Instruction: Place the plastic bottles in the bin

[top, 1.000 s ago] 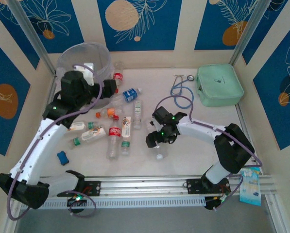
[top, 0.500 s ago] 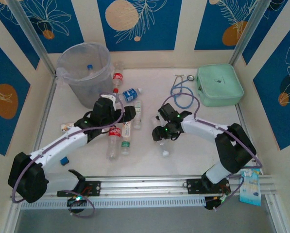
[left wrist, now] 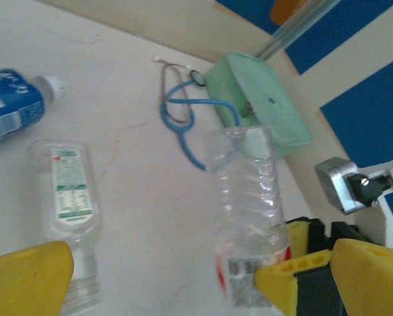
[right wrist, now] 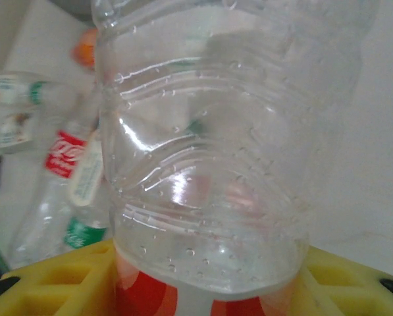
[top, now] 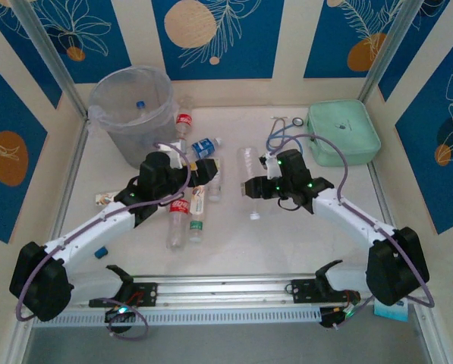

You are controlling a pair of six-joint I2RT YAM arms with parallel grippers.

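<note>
We see the right gripper [top: 251, 188] holding a clear bottle [right wrist: 203, 164], the left gripper [top: 202, 173] open.
Nearest us, loose plastic bottles [top: 178, 216] lie on the table [top: 302, 243] left of centre, with the left jaws spread wide well above them. Mid-table, the right jaws clamp that bottle at its red-labelled end. Farther back, a blue-labelled bottle [top: 205, 146] and a red-labelled one [top: 184, 119] lie near the bin [top: 112, 133], which stands back-left with a blue-capped bottle [top: 140, 105] inside.

Clear bottle [right wrist: 203, 164], red label; case [top: 343, 133] mint-green; bin [top: 116, 144] translucent grey; stethoscope [left wrist: 185, 139] blue.
</note>
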